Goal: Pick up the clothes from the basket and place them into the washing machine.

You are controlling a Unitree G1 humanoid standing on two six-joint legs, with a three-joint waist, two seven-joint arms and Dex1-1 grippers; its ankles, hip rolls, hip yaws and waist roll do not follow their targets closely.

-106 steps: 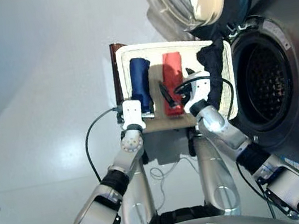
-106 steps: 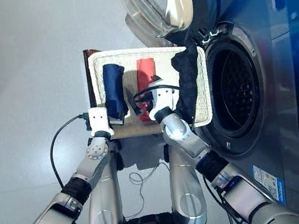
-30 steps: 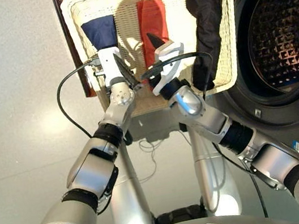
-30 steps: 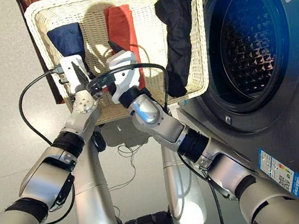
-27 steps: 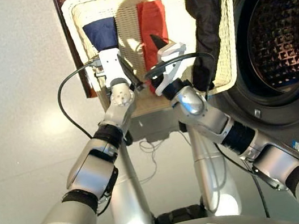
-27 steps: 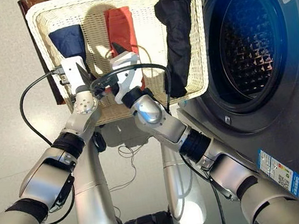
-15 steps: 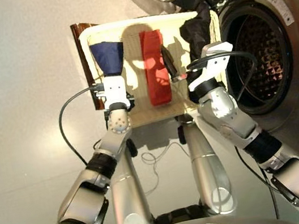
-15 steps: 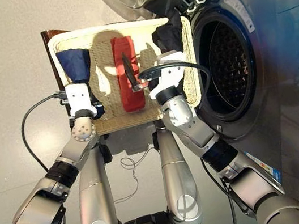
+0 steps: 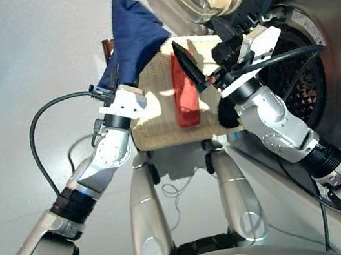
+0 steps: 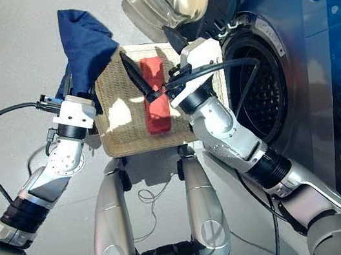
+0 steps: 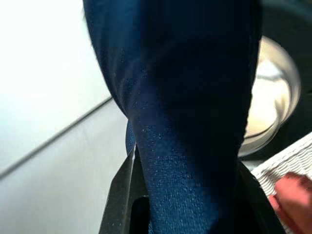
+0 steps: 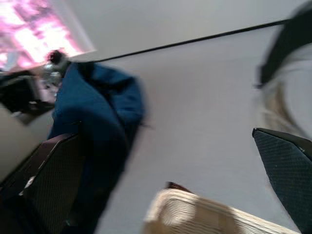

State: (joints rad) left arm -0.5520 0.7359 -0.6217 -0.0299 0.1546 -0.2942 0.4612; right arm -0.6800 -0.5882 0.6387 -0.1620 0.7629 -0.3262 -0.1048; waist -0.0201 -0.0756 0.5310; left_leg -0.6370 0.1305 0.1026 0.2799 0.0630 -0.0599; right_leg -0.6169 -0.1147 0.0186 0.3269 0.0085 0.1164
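My left gripper [image 11: 185, 214] clamps the navy cloth [image 9: 129, 39], lifted clear above the basket's left rim [image 10: 105, 122]. My right gripper [image 9: 207, 52] spreads wide, empty, over the coral cloth [image 10: 155, 100] mid-basket, beside the washing machine's open drum [image 10: 274, 100].

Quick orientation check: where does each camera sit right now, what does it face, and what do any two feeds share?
Head stereo pair: looks down over both arms at the basket, coral-red cloth and washing machine.
Left wrist: looks along the left gripper; navy cloth fills it.
Right wrist: looks past the open right gripper at the floor, basket rim and navy cloth.
Shared: all show the navy cloth.
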